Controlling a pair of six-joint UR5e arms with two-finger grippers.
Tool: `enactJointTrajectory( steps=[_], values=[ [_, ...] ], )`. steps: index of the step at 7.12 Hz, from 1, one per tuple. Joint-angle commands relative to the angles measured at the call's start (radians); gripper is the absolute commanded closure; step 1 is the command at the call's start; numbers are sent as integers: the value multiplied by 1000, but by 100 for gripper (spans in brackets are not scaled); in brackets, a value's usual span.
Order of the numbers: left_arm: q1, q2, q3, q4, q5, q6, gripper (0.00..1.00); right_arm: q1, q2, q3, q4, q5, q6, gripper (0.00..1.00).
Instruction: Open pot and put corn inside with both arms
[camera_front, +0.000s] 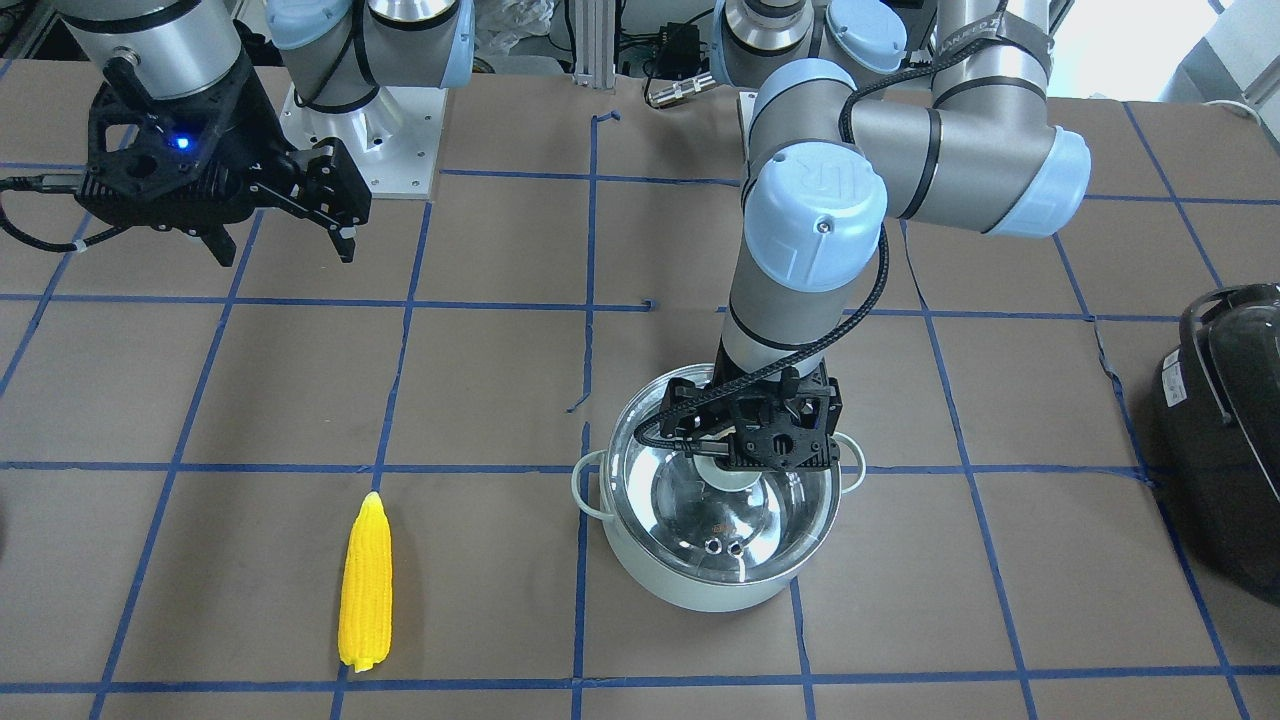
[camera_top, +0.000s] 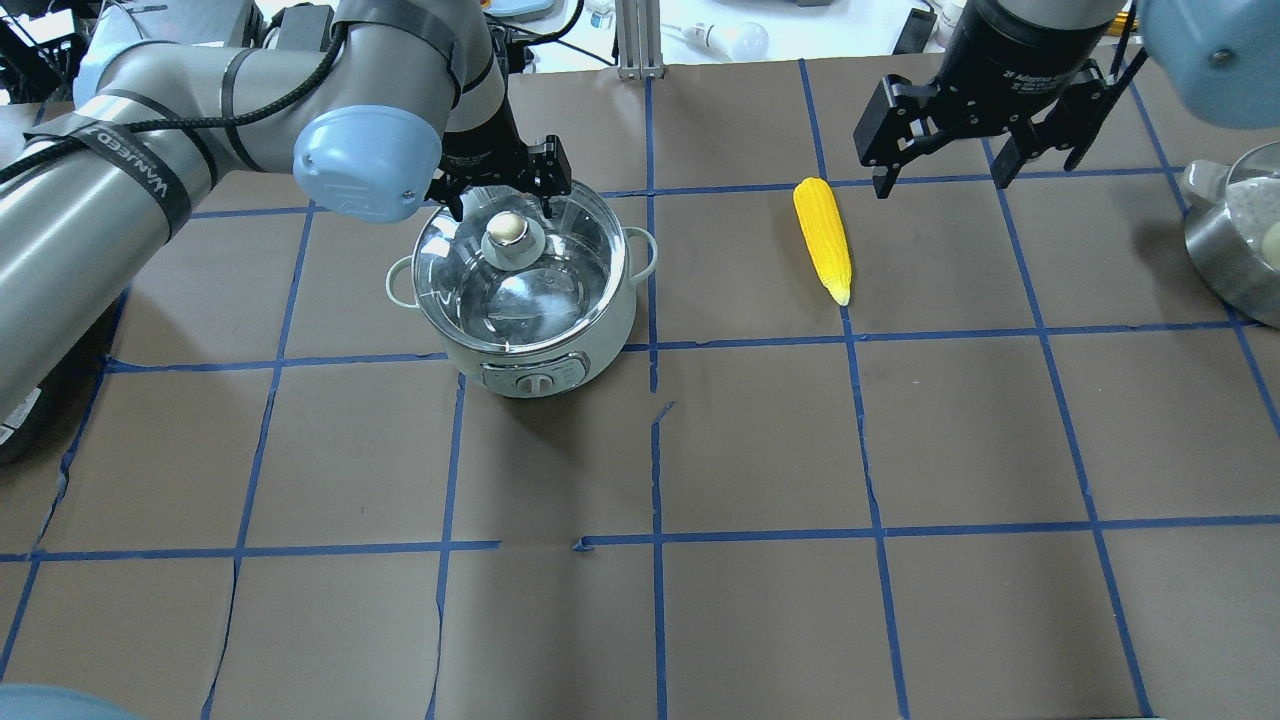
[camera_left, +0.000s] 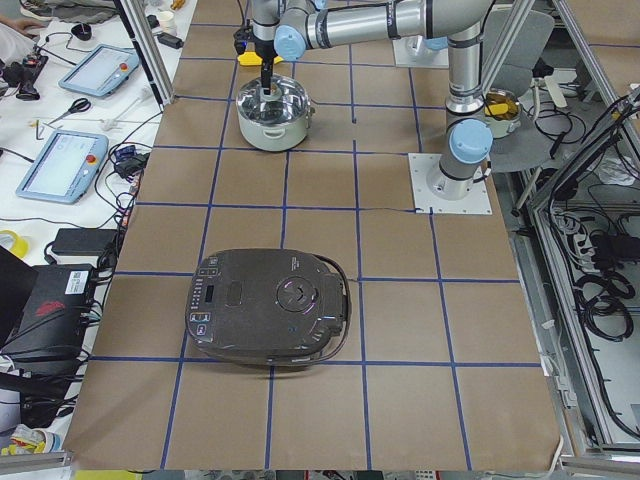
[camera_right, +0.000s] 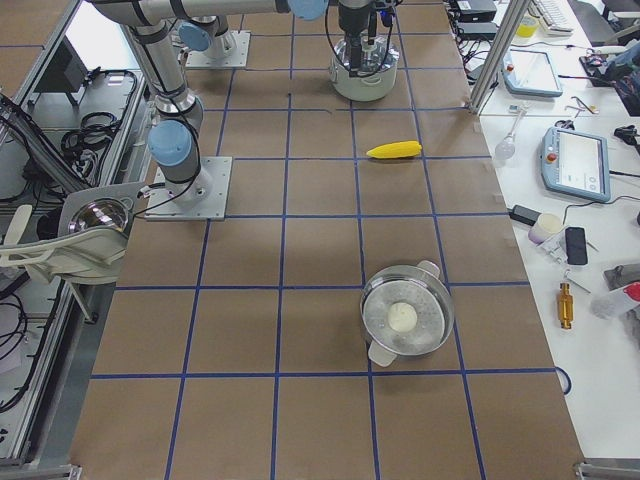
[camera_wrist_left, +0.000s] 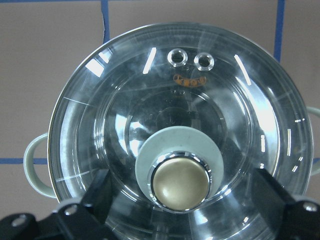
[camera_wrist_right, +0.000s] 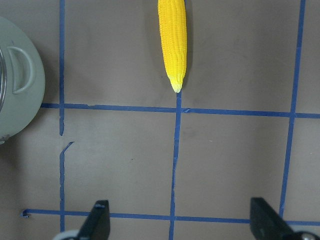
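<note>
Your left gripper (camera_top: 500, 205) hung right over the round pale mint-white pot (camera_top: 600, 335). Its jaws were spread wide, one on each side of the metallic knob (camera_wrist_left: 181, 186) on the clear glass lid (camera_top: 545, 295). The left wrist view showed a gap between the knob and each finger (camera_wrist_left: 95, 200), so there was no contact that I could see and nothing was held. The knob sat roughly centred between them, so a straight close looked like the next step, then a lift. The lid was on the pot, so the opening was not done.

The pot stood on the left half of the brown paper surface (camera_top: 760, 450), which was gridded in blue tape. It had a loop handle on each side and a shiny steel inside.

The bright yellow tapered corn cob (camera_top: 822, 238) lay flat on the surface, well apart from the pot on its right, not yet picked up. Its long axis ran far to near, with the pointed tip toward the robot's side.

Your right gripper (camera_top: 942, 175) was much the nearer one to the corn. It hovered above the surface on the robot's side of the cob's pointed tip, jaws wide open and empty. The jaws spanned left to right, across the cob's axis, so it probably needed only a shift forward and a descent.

A large black appliance (camera_front: 1225, 440) sat off at the left end.
</note>
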Motion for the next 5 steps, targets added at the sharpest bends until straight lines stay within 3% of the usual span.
enactJointTrajectory(
  steps=[1, 5],
  values=[
    [0, -2, -8, 0, 0, 3, 17, 1, 5, 3, -2, -4, 2, 0],
    [0, -5, -7, 2, -1, 3, 52, 0, 5, 8, 4, -8, 2, 0]
  ],
)
